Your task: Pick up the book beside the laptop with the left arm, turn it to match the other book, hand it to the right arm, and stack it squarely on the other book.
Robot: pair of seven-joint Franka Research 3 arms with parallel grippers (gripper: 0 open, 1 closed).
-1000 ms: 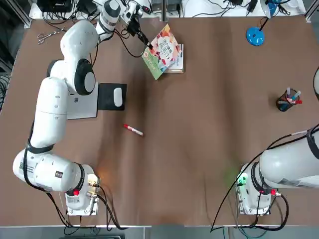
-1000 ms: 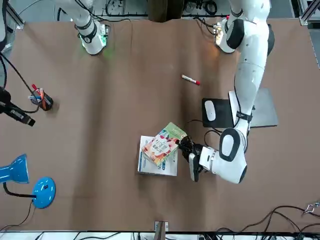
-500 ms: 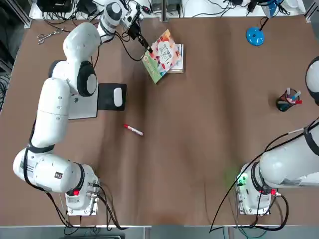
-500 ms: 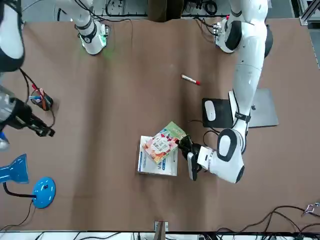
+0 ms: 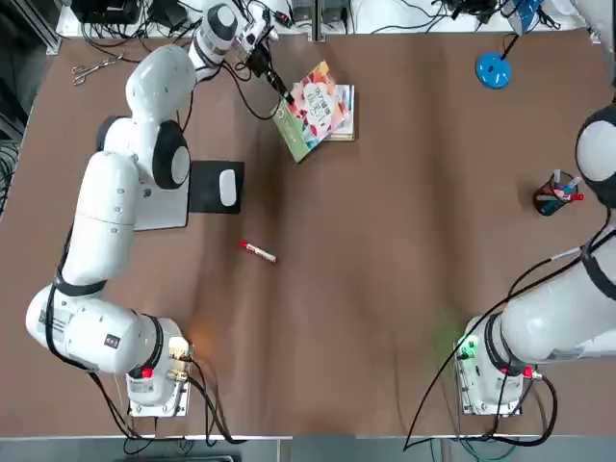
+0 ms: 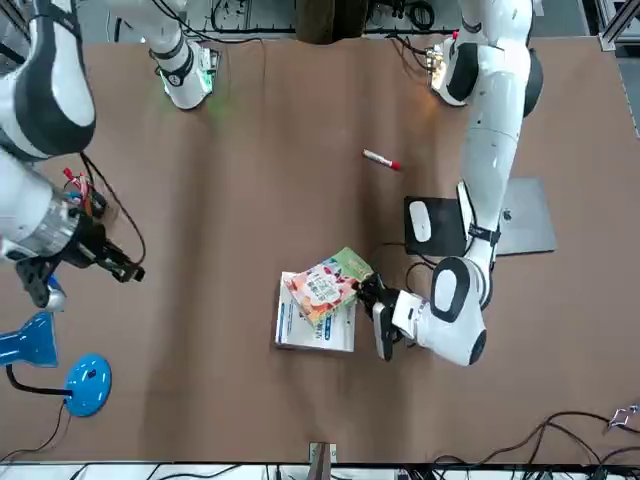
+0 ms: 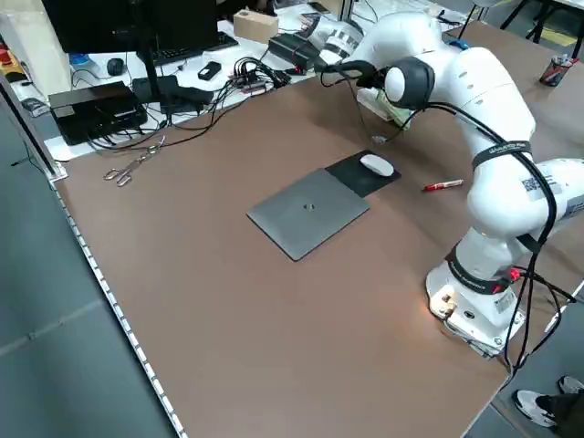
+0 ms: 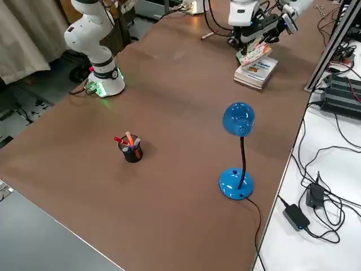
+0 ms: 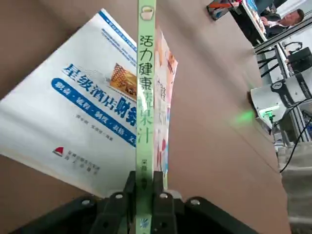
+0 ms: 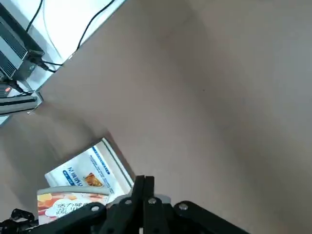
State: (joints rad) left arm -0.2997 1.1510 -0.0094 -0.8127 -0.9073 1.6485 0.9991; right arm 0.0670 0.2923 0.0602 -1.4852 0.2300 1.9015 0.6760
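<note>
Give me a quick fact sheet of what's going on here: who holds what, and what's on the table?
left gripper: shut on the colourful book, held above the white book
right gripper: shut, holding nothing, in the air over the table
laptop: closed, beside the mouse pad
also on the table: red marker, blue lamp, pen cup

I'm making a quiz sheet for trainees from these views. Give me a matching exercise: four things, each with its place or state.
Things:
1. colourful book
2. white book
3. red marker
4. white mouse

Places or states:
a. on the black pad
b. flat on the table, partly under the lifted book
c. clamped in the left tool
d. alone on the bare tabletop

Pairs: 1-c, 2-b, 3-d, 4-a
</note>
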